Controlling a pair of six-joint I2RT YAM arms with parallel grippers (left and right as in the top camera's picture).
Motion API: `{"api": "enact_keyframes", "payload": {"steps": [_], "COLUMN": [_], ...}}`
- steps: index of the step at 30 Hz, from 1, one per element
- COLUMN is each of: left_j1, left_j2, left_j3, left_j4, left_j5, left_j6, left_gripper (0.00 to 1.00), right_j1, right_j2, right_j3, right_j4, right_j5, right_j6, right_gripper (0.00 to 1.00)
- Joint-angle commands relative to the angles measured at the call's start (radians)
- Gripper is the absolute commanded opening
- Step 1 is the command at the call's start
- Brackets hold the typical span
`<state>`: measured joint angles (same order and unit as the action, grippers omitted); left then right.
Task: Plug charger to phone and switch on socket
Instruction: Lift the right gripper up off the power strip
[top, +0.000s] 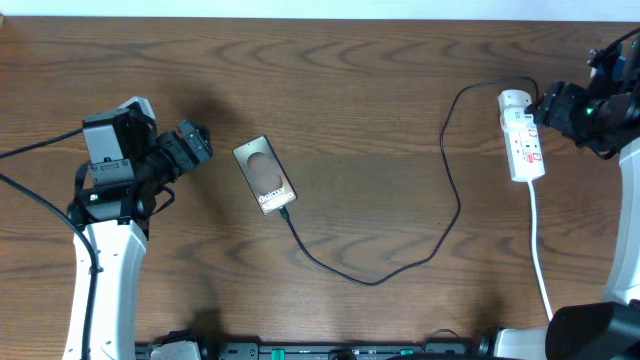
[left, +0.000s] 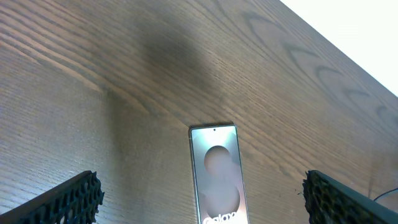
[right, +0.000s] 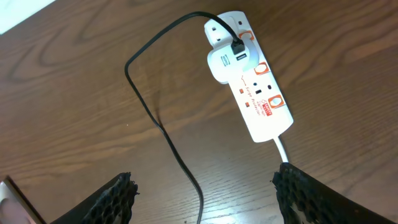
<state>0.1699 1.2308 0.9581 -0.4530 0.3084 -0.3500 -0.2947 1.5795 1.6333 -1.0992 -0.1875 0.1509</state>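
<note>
The bronze phone (top: 265, 175) lies flat left of centre, screen up with white lettering. The charger (top: 448, 190), a thin black cable, runs from the phone's lower end in a loop across the table up to a white adapter (right: 227, 61) plugged into the white socket (top: 526, 145) at the right. Whether its tip is seated in the phone I cannot tell. My left gripper (top: 200, 140) hovers open just left of the phone (left: 215, 174), fingers (left: 71, 198) wide apart. My right gripper (top: 545, 105) is open beside the socket's (right: 255, 87) upper end, above the charger (right: 166, 134).
The socket's white cord (top: 538, 250) runs down toward the front edge on the right. The wooden table (top: 380, 120) ends at a pale back edge. Both arm bases stand at the table's front edge.
</note>
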Motion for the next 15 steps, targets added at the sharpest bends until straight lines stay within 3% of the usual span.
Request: {"api": "enact_keyframes", "payload": {"steps": [1,15], "left_j1": [0.005,0.005], "left_j2": [-0.002,-0.002], "left_j3": [0.003,0.003], "left_j4": [-0.003,-0.003], "left_j5": [-0.007,-0.007], "left_j6": [0.01,0.01], "left_gripper": [0.98,0.98], "right_j1": [0.009,0.009], "right_j2": [-0.014,-0.014], "right_j3": [0.001,0.001], "right_j4": [-0.002,-0.002], "right_j5": [0.001,0.001], "right_j6": [-0.011,-0.018], "right_gripper": [0.72,0.72]}}
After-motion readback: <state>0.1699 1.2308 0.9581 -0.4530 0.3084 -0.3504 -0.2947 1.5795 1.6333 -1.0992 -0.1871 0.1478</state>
